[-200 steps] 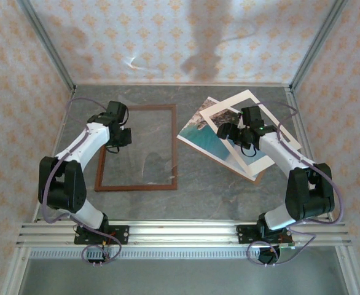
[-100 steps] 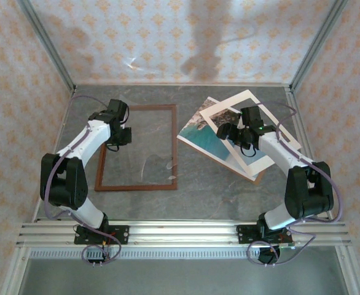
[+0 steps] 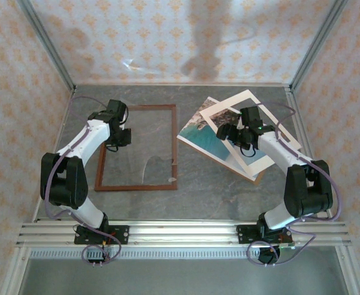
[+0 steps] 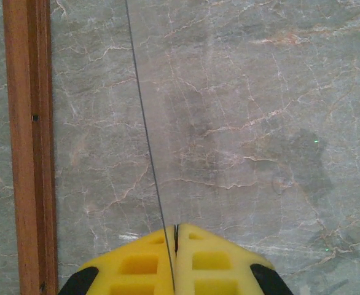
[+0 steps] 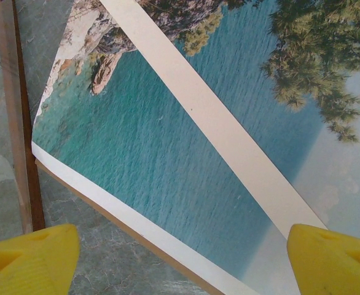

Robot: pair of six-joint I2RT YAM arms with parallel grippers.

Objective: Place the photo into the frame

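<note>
On the left half of the grey marbled surface [image 3: 211, 184], the frame [image 3: 137, 185] lies flat and empty of any print, its reddish-brown rails enclosing bare stone. The left end effector [image 3: 122, 137] sits over the frame's far left part. In the left wrist view its yellow fingers [image 4: 137, 264] are pressed together on the near edge of a clear pane [image 4: 229, 92]. The pane's thin side edge runs away from the fingertips, beside the frame's left rail [image 4: 29, 153] but apart from it. From above, the pane shows as faint glare [image 3: 158, 167] inside the frame; whether it lies flat or is tilted up cannot be told.

The photo [image 3: 198, 132] rests on the right half of the surface, just beside the frame's right rail and turned at an angle to it. A cream band crosses its turquoise sea diagonally in the right wrist view [image 5: 155, 147], with the dark pine at the upper right. A brown board [image 3: 258, 177] peeks out under its near edge.

The right end effector [image 3: 232, 132] hangs over the photo with its fingers [image 5: 32, 255] spread wide, holding nothing.
</note>
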